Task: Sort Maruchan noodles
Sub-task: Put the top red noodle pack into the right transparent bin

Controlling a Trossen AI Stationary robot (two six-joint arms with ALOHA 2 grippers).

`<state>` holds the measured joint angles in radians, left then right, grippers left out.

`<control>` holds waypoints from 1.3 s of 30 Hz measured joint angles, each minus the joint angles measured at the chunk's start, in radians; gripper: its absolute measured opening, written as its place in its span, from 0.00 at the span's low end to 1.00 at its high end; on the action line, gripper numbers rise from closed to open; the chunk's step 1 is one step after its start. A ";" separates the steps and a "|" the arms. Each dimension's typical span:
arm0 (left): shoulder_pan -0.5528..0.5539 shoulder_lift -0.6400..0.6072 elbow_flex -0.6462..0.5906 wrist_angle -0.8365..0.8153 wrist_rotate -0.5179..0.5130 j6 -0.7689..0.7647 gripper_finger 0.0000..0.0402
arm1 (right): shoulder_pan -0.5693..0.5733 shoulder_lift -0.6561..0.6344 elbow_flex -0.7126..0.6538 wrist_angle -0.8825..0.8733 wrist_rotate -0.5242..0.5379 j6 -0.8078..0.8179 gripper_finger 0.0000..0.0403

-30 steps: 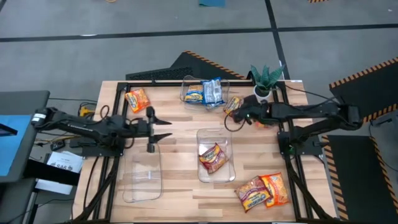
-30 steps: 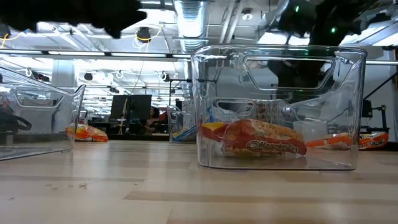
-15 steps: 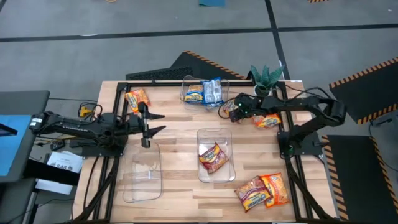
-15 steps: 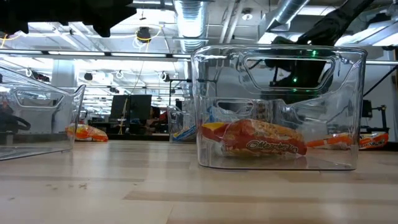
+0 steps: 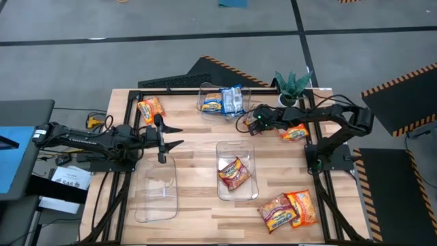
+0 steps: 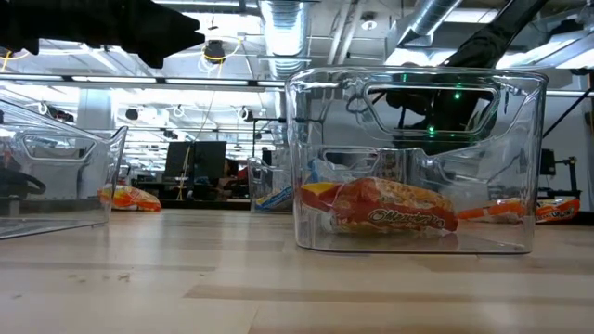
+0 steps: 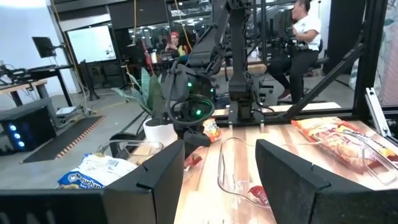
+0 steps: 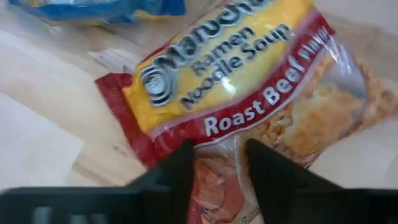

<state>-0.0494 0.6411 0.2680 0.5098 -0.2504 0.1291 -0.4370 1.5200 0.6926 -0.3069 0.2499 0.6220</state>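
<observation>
A red-brown Roast Beef noodle packet [image 8: 230, 81] fills the right wrist view. My right gripper [image 8: 217, 180] is closing on it, far of the table's middle [image 5: 254, 123], beside the far bin. One red-brown packet [image 5: 233, 173] lies in the middle clear bin [image 5: 249, 188]. Blue packets [image 5: 225, 101] lie in the far bin. An orange packet [image 5: 150, 108] lies far left and another [image 5: 295, 132] far right. Two more [image 5: 287, 210] lie near right. My left gripper [image 5: 176, 135] hangs open, left of centre, touching nothing. My right gripper is about to pinch the red-brown packet between its two fingers at the edge below the Roast Beef lettering [image 8: 219, 163], coming from above at a slant. The rest of the packet stretches away from the fingers over the wood.
A third clear bin [image 5: 156, 188] stands near left of the middle bin. A potted plant [image 5: 290, 87] stands at the far right corner. Black frame rails [image 5: 321, 178] run along the table's sides. Bare wood lies between the bins.
My right gripper has come down onto the red-brown packet, closing as it went. My left gripper has drawn back a little toward the table's left edge and stayed open.
</observation>
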 joint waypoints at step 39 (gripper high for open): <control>0.000 -0.001 0.000 0.000 -0.065 0.062 0.47 | 0.770 -0.330 0.029 0.169 0.086 -0.146 0.03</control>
<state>-0.0494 0.6403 0.2680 0.5095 -0.3159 0.1909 0.3330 1.1902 0.7216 -0.1375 0.3358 0.4761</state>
